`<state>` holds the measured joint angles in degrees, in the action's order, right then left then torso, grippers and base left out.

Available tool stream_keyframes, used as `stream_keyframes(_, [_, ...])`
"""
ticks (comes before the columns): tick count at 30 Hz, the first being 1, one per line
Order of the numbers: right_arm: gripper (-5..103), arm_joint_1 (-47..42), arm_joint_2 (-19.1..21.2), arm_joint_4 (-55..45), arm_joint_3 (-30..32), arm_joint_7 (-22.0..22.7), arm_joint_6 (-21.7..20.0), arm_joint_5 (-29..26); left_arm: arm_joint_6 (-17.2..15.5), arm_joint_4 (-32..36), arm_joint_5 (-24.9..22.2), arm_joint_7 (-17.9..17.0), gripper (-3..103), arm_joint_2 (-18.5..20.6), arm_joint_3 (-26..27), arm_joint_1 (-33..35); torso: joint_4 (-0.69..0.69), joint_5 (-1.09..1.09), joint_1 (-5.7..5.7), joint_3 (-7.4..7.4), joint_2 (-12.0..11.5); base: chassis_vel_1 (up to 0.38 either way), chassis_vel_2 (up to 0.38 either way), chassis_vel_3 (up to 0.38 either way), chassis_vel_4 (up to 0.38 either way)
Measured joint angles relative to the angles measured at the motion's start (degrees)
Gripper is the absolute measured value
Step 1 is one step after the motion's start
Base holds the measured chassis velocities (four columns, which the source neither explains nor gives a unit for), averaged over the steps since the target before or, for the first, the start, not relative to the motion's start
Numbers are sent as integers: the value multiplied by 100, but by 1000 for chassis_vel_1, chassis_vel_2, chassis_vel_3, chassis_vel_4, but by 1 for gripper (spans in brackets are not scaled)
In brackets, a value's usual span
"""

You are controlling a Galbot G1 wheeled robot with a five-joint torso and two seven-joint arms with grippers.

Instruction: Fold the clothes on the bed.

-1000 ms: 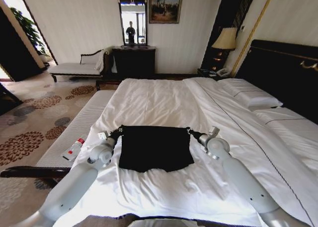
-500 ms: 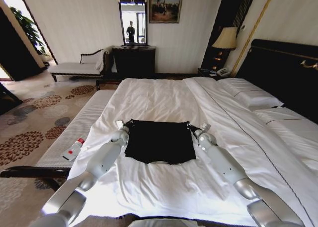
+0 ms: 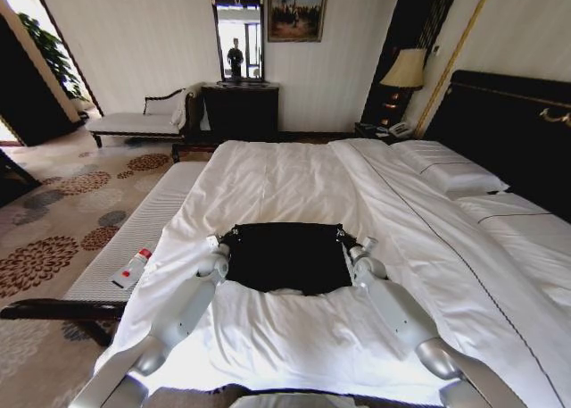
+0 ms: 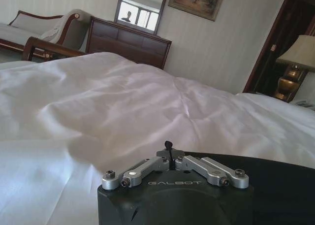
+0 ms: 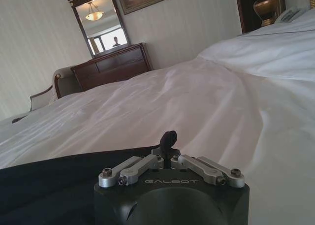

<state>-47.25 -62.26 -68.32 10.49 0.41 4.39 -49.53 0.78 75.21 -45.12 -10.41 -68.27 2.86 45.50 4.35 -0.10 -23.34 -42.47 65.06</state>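
**Black T-shirt pinned at both far corners, mid-fold**

The black short-sleeved T-shirt of soft cloth lies as a dark rectangle on the near half of the very large bed with white duvet and dark headboard. Nearest the robot, a ridge of rumpled duvet curves round the shirt's near edge. Either side of the cloth run the two arms. The left pincer sits at the far left corner and the right pincer at the far right corner. In both wrist views the linkage is drawn together, so each pincer looks closed, and by my judgement pinching the cloth's edge, though the contact itself is hidden. Holding both corners at once would keep the edge straight and taut, so that the fold lands square. Beyond lie flat bedding, the pillows, then a dark wooden dresser.
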Motion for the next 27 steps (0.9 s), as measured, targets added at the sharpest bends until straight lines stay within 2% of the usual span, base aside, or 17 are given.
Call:
stream_keyframes(2, [2, -137, -9, -71, 41, -8, 83, 109, 33, 116, 47, 13, 1, 14, 38, 139, 0, 0, 0, 0, 0, 0, 0, 0, 0])
stream_keyframes(4, [2, -569, -69, -373, 154, -23, 268, 400, 120, 587, 191, 34, 1, 63, 173, 687, 0, 0, 0, 0, 0, 0, 0, 0, 0])
stream_keyframes(7, [2, -782, -111, -616, 235, -17, 299, 451, 144, 873, 236, 33, 1, 109, 235, 957, -2, 0, 0, 0, 0, 0, 0, 0, 0])
stream_keyframes(11, [2, -1352, -225, -1157, 411, 7, 440, 765, 210, 1510, 344, 34, 1, 342, 373, 1615, -1, 0, 0, 0, 1, 0, 0, 0, 0])
stream_keyframes(17, [2, -1935, -314, -1523, 676, -58, 653, 1159, 279, 1843, 378, 118, 1, 577, 649, 2101, -2, 0, 0, 0, 1, 0, 0, 0, 0])
stream_keyframes(21, [2, -2199, -314, -1649, 848, -62, 665, 917, 310, 1892, 372, 182, 1, 708, 828, 2229, 0, 0, -1, -1, 0, 0, 0, 0, 0])
stream_keyframes(23, [2, -2354, -310, -1687, 942, -38, 626, 559, 319, 1928, 340, 211, 1, 791, 919, 2286, -1, 0, -1, -1, 0, 0, 0, 0, 0])
stream_keyframes(27, [2, -2483, -285, -1639, 981, -51, 631, 481, 331, 1937, 319, 217, 1, 822, 976, 2328, -2, 0, -1, -1, 1, 0, 0, 0, 0])
